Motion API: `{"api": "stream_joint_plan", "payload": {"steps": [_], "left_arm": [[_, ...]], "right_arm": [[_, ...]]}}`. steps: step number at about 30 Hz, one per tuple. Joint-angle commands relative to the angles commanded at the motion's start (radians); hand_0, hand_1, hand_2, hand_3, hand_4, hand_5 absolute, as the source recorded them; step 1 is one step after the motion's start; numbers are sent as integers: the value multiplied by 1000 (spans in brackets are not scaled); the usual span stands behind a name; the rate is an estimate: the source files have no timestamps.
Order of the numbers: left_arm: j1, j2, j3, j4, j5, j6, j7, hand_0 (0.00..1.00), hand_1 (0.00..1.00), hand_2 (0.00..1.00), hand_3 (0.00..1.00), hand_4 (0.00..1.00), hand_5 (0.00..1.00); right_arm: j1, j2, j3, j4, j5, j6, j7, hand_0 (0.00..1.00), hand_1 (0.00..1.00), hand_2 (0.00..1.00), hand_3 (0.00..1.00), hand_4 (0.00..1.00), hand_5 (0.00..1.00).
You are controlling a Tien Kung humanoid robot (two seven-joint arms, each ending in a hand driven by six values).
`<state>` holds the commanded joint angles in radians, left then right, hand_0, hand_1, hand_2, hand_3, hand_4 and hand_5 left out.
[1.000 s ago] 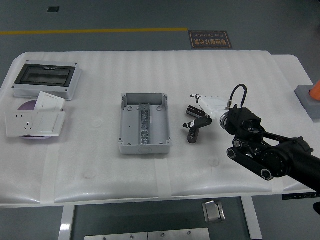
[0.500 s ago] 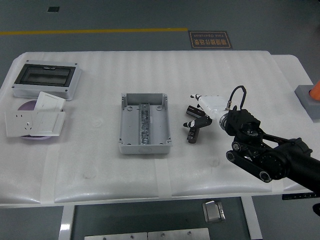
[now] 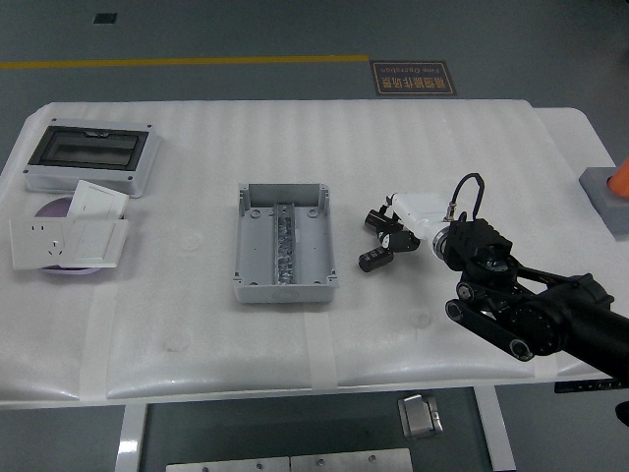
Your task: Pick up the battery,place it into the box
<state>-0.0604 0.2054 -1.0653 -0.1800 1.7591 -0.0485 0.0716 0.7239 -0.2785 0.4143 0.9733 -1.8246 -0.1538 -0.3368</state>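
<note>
One robot hand in my view, the right one, coming in from the surface's near right corner on a black arm. Its dark fingers are curled around one small black cylinder, the battery, and a second one lies loose by the lower fingertips, tilted, just right of the box. I cannot tell whether the battery touches the surface or is held slightly above it. The hand's back carries a white housing with a black cable looping over the wrist.

One open grey box sits near the middle of the surface, long side running from the far edge toward the near edge. Inside it I see a strip of metal fittings down the centre. Battery and box are near each other but apart; the battery is outside the box.

Toward the far left corner: one grey enclosure with a dark clear lid. Just nearer than that, by the left edge, two white wall-socket plates and overlap, lying partly on one purple disc.

At the right edge one grey block with something orange on it, cut off by the frame.
</note>
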Motion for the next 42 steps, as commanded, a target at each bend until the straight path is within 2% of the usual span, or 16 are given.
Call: {"api": "stream_joint_plan", "payload": {"steps": [11, 21, 34, 35, 40, 41, 42], "left_arm": [[-2, 2, 11, 0, -4, -4, -18, 658, 699, 611, 588, 588, 253], [-3, 1, 14, 0, 14, -19, -19, 649, 698, 623, 588, 580, 246], [-4, 3, 15, 0, 20, -21, -19, 646, 698, 646, 597, 562, 233], [-5, 3, 16, 0, 21, -21, -19, 644, 697, 645, 597, 535, 216], [-6, 3, 18, 0, 21, -21, -20, 644, 697, 645, 597, 535, 216], [-6, 3, 19, 0, 20, -21, -20, 644, 697, 644, 598, 534, 214], [-6, 3, 19, 0, 20, -21, -20, 644, 697, 644, 598, 534, 214]], "right_arm": [[-2, 5, -23, 3, 6, 3, -2, 420, 284, 487, 700, 481, 221], [-3, 8, -34, 12, 13, 0, 2, 421, 283, 502, 704, 485, 225], [1, -1, -37, 38, 23, 19, -3, 431, 282, 509, 712, 495, 231], [0, -1, -38, 38, 23, 19, -3, 456, 293, 525, 751, 609, 283], [0, -1, -41, 35, 26, 15, -2, 456, 293, 525, 751, 609, 283], [0, -1, -42, 34, 27, 14, -2, 469, 300, 540, 783, 651, 303], [0, -1, -42, 33, 28, 12, -1, 469, 300, 540, 783, 651, 303]]}}
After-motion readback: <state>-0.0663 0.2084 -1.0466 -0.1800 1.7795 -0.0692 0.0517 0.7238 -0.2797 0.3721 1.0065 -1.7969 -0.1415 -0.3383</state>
